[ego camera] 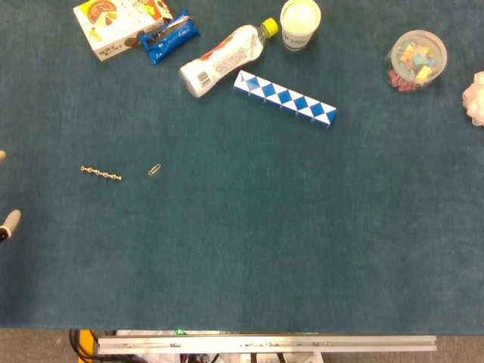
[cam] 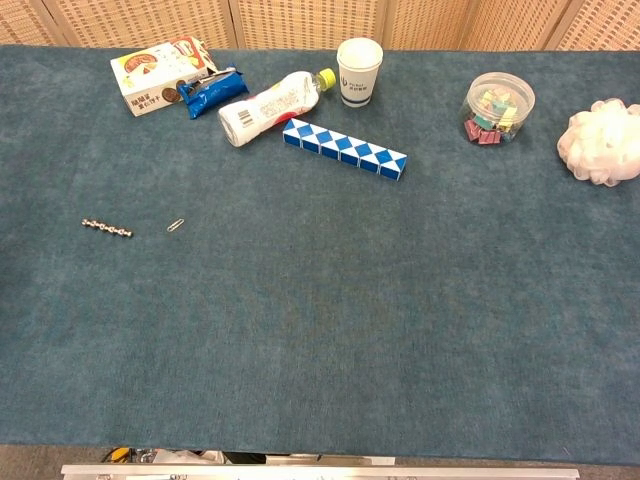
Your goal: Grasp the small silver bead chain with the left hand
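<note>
— Where are your fingers?

— Only the tips of my left hand (ego camera: pixel 6 223) poke in at the left edge of the head view, one fingertip (ego camera: pixel 10 220) low, another sliver higher up. Spread or curled, I cannot tell. My right hand shows in neither view.

— How far along?

— Nothing is grasped yet. On the table (ego camera: pixel 249 242), the bead chain (ego camera: pixel 101 173) lies flat and untouched, well apart from my fingertips, a paper clip (ego camera: pixel 154 169) just beside it. Reach, descent and pinch all remain.

Shiny metal bead chain (ego camera: pixel 101 173), matt felt table (ego camera: pixel 249 227)
</note>
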Tool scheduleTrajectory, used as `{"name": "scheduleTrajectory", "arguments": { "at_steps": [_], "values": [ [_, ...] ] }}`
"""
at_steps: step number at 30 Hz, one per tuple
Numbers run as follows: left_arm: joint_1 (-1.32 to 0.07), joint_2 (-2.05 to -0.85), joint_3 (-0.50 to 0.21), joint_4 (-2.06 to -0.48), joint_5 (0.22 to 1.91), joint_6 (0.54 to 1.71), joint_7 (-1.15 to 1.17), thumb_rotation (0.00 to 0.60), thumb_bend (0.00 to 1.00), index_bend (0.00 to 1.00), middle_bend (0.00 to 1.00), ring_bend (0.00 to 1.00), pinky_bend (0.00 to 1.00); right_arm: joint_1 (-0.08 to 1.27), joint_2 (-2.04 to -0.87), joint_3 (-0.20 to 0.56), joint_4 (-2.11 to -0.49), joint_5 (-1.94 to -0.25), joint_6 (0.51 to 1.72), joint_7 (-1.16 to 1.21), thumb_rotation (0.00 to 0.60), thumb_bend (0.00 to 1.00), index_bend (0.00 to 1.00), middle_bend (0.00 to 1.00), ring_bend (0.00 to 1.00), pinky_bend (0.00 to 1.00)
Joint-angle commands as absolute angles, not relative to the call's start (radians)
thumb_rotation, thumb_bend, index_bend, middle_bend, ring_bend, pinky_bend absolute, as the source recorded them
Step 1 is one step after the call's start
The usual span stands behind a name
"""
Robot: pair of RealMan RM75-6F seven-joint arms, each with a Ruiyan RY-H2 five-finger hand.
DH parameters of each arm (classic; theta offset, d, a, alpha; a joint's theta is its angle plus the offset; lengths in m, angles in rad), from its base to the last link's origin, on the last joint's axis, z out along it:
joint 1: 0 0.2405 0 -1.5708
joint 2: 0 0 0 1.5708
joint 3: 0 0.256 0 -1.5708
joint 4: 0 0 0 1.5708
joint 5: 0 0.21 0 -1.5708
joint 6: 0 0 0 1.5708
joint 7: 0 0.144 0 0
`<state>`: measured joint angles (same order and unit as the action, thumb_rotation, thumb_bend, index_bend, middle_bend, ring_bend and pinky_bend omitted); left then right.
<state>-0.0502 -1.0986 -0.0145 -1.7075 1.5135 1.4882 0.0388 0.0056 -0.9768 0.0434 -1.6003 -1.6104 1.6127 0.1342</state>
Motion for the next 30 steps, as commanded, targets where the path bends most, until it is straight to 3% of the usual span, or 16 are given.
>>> {"name": "scheduleTrajectory", "arguments": {
  "at_steps": [1,7,9,11,12,17,20,22,26,30],
  "values": [
    [-0.062,-1.091,-0.013,-1.714,1.519,1.472,0.043,0.6,0.21,0.2,0.22,0.16,0.26,0.007,-0.974,0.049,-1.603,-1.612,1.618,0.126,0.6,0.33,0.52,0.54,0.45,0.49],
    [-0.117,-1.061,-0.02,-1.729,1.533,1.398,0.028,0.6,0.21,0.2,0.22,0.17,0.26,0.017,-0.962,0.062,-1.626,-1.622,1.628,0.094,0.6,0.33,0.52,0.54,0.44,0.49],
    [-0.144,-1.054,-0.024,-1.721,1.55,1.37,0.02,0.6,0.21,0.2,0.23,0.21,0.26,0.02,-0.959,0.065,-1.636,-1.623,1.626,0.082,0.6,0.33,0.52,0.54,0.44,0.49],
    [-0.168,-1.053,-0.028,-1.706,1.562,1.344,0.025,0.6,0.21,0.2,0.29,0.32,0.28,0.022,-0.958,0.065,-1.643,-1.622,1.623,0.075,0.6,0.33,0.52,0.54,0.44,0.49],
    [-0.181,-1.053,-0.028,-1.698,1.567,1.329,0.028,0.6,0.21,0.2,0.32,0.36,0.31,0.022,-0.958,0.065,-1.645,-1.621,1.622,0.074,0.6,0.33,0.52,0.54,0.44,0.49],
    [-0.257,-1.057,-0.028,-1.665,1.591,1.231,0.036,0.6,0.21,0.2,0.54,0.56,0.62,0.022,-0.961,0.062,-1.649,-1.616,1.615,0.073,0.6,0.33,0.52,0.54,0.44,0.49],
    [-0.297,-1.071,-0.03,-1.647,1.601,1.185,0.04,0.6,0.21,0.23,0.75,0.73,0.71,0.019,-0.961,0.061,-1.649,-1.616,1.62,0.078,0.6,0.33,0.52,0.54,0.45,0.49],
    [-0.32,-1.086,-0.031,-1.629,1.602,1.158,0.046,0.6,0.21,0.28,0.88,0.85,0.83,0.016,-0.962,0.06,-1.647,-1.615,1.624,0.083,0.6,0.33,0.52,0.54,0.44,0.49],
    [-0.358,-1.119,-0.034,-1.594,1.577,1.1,0.072,0.6,0.21,0.34,0.98,0.94,0.93,0.012,-0.962,0.059,-1.64,-1.612,1.627,0.096,0.6,0.33,0.52,0.54,0.44,0.49],
    [-0.383,-1.164,-0.039,-1.551,1.542,1.061,0.112,0.6,0.21,0.38,1.0,0.99,0.98,0.01,-0.962,0.059,-1.631,-1.608,1.628,0.107,0.6,0.33,0.52,0.54,0.44,0.49]
  ]
}}
